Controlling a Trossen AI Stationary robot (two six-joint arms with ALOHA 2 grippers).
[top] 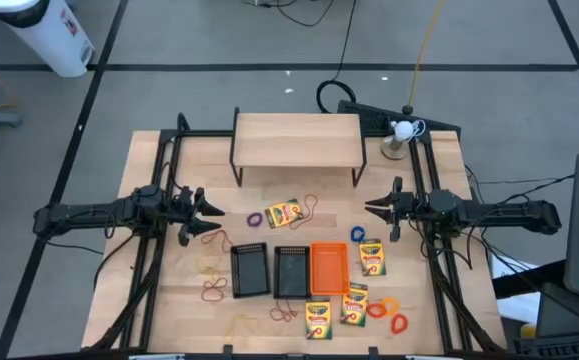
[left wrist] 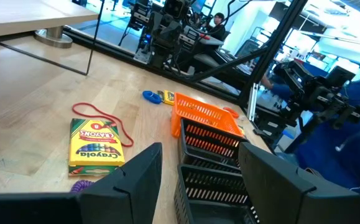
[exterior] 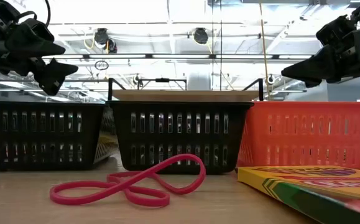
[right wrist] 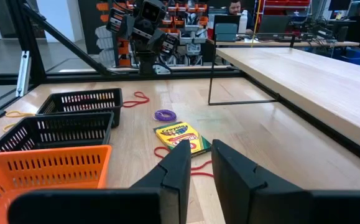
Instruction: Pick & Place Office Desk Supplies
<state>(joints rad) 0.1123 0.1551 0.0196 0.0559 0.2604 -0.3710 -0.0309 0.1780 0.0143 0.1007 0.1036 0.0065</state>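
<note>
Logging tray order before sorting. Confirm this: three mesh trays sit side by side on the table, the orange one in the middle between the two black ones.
Not quite. The orange tray sits at the end of the row, on the right arm's side, beside the two black trays, not between them. The high view shows this.

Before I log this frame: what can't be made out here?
- Tray contents, low view: walls hide the insides.
- Crayon box, low view: cut off by the picture's edge.
- Pale bands on the table, high view: too small and faint to count.
- Purple band, left wrist view: partly behind the finger.
</note>
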